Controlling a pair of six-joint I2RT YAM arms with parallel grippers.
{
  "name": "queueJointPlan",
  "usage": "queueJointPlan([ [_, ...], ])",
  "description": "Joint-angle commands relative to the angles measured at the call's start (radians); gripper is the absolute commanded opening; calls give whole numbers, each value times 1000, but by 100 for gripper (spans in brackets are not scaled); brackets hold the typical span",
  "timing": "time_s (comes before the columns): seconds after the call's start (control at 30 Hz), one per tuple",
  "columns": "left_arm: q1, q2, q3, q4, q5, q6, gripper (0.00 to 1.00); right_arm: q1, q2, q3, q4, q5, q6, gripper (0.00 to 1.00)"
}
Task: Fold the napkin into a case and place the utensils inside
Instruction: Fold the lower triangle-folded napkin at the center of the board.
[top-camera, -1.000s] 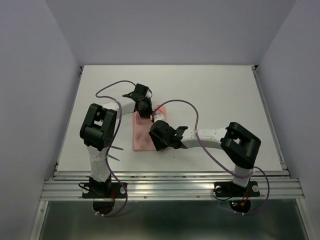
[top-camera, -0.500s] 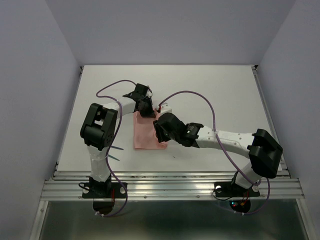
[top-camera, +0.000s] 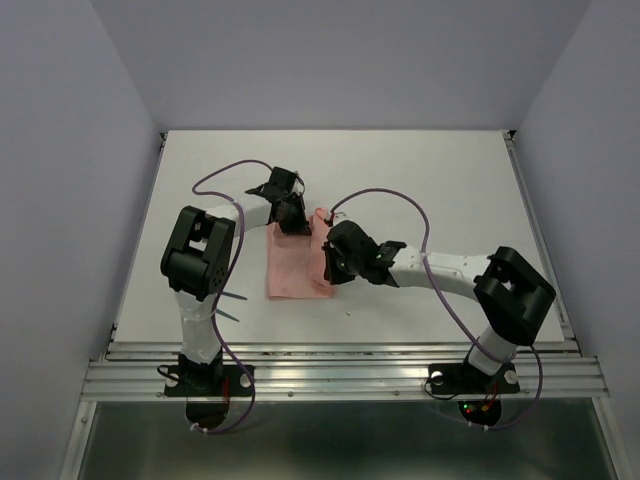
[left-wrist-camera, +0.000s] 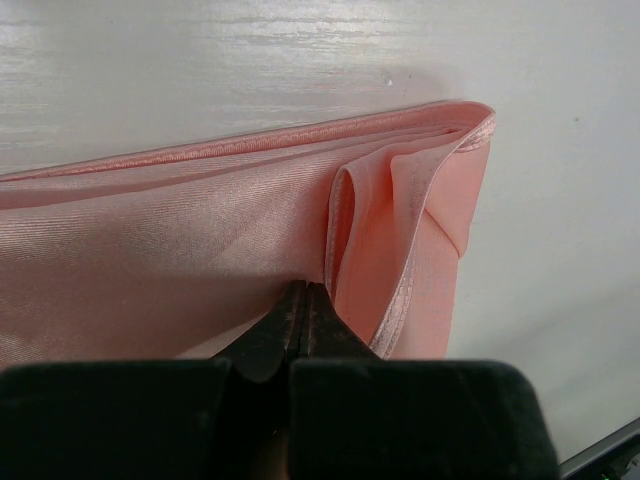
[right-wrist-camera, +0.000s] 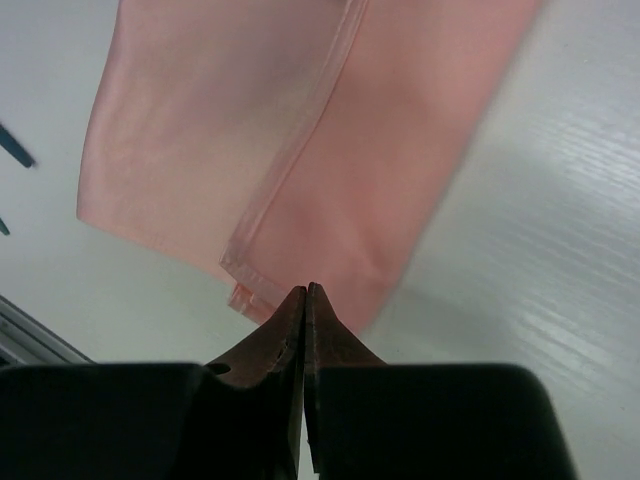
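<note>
The salmon-pink napkin (top-camera: 292, 268) lies folded into a tall rectangle at the table's middle. My left gripper (top-camera: 293, 224) sits at its far edge. In the left wrist view the jaws are shut, and my left gripper (left-wrist-camera: 305, 290) has its tips in a raised fold of the napkin (left-wrist-camera: 150, 240). My right gripper (top-camera: 334, 264) is at the napkin's right edge, which looks slightly lifted. Its jaws are shut, my right gripper (right-wrist-camera: 306, 289) meeting on the napkin (right-wrist-camera: 340, 150) beside a layered corner. Thin teal utensils (top-camera: 233, 303) lie left of the napkin, by the left arm, and their ends (right-wrist-camera: 14, 145) show in the right wrist view.
Purple cables (top-camera: 375, 197) loop over the table behind both arms. The table's metal front rail (top-camera: 340, 352) runs just beyond the napkin's near edge. White tabletop (top-camera: 440, 180) stretches to the back and right, between grey walls.
My right arm rose a little and turned slightly at the napkin's right edge. Its jaws went from open to shut there. The left gripper stayed put.
</note>
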Motion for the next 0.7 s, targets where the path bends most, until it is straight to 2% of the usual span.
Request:
queueJointPlan([
  [0.0,-3,34,13,-35,-12,14,0,9,17,-14,72,-117,-21,4],
  [0.37,-3,48,41,-41,1,10,0,9,139,-29,87,-203,-50,4],
  [0.67,-3,-32,84,-87,-1,27,0,9,165,-64,109,-174,-38,4],
])
